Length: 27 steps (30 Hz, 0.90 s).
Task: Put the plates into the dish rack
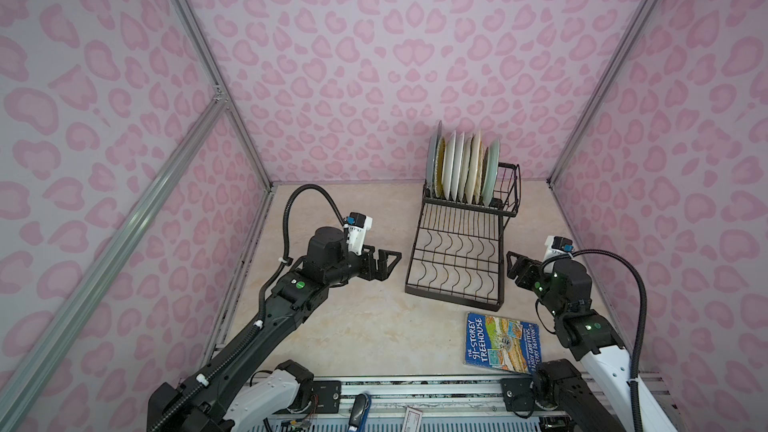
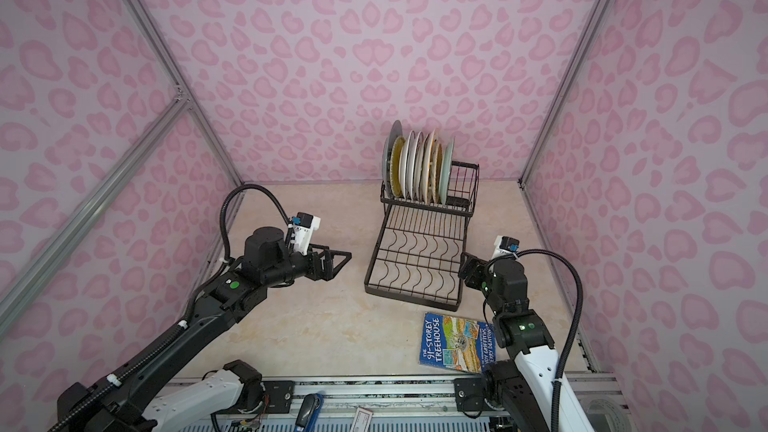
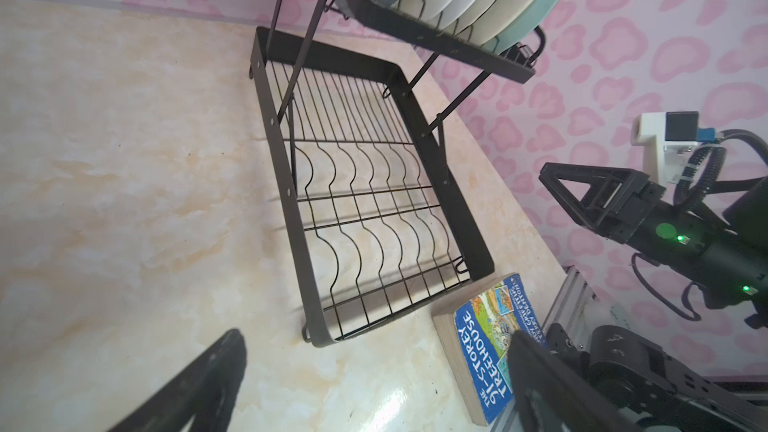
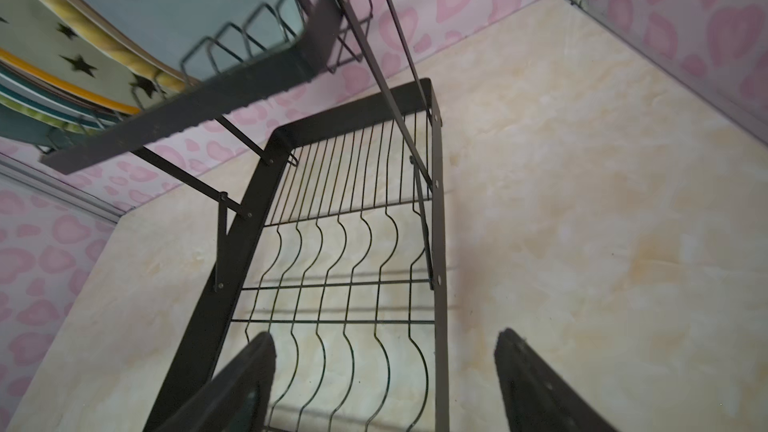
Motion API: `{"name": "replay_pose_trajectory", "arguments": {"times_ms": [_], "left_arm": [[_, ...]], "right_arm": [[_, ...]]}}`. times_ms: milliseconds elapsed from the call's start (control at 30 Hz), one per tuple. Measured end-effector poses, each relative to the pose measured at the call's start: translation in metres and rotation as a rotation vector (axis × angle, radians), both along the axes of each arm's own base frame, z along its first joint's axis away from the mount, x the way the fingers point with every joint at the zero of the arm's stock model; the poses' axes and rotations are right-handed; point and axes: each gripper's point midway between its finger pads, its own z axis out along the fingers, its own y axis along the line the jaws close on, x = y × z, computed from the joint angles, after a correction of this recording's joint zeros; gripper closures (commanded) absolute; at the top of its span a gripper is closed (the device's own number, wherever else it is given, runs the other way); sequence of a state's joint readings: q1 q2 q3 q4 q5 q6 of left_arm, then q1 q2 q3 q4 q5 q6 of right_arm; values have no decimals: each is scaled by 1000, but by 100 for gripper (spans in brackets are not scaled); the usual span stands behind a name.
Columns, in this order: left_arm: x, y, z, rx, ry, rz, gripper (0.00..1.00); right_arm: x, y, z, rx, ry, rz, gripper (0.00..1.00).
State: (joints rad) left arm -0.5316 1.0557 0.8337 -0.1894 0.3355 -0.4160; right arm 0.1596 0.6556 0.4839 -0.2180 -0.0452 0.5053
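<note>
dish rack (image 1: 455, 297): black wire, two levels, on the far right part of the table (image 1: 353, 326).
plates (image 1: 461, 168): a row standing on edge in the raised basket at the rack's far end.
left gripper (image 1: 392, 261): left of the low tray, not touching it, pincer spread wide.
right gripper (image 1: 512, 263): beside the tray's right edge, pincer spread, gripping nothing.
book (image 1: 500, 344): blue, flat, just near of the rack.

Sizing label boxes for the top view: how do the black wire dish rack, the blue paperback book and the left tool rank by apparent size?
1. Black wire dish rack.
2. Blue rectangular paperback book.
3. Left tool, smallest even though it sits nearer the camera.
</note>
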Motion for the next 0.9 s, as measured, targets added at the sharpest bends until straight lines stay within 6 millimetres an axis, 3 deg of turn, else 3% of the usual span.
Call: {"name": "replay_pose_trajectory", "arguments": {"times_ms": [167, 267, 400, 667, 900], "left_arm": [[11, -17, -44, 112, 97, 53, 15], [24, -29, -59, 169, 127, 88, 21], [47, -40, -84, 232, 178, 147, 32], [70, -71, -120, 342, 198, 192, 39], [85, -68, -150, 428, 219, 262, 55]], "right_arm": [[10, 1, -51, -24, 117, -4, 24], [17, 4, -66, -40, 157, -3, 26], [25, 5, -80, -60, 192, -9, 32], [34, 2, -96, -80, 222, -31, 44], [41, 6, -101, -76, 233, -19, 61]]}}
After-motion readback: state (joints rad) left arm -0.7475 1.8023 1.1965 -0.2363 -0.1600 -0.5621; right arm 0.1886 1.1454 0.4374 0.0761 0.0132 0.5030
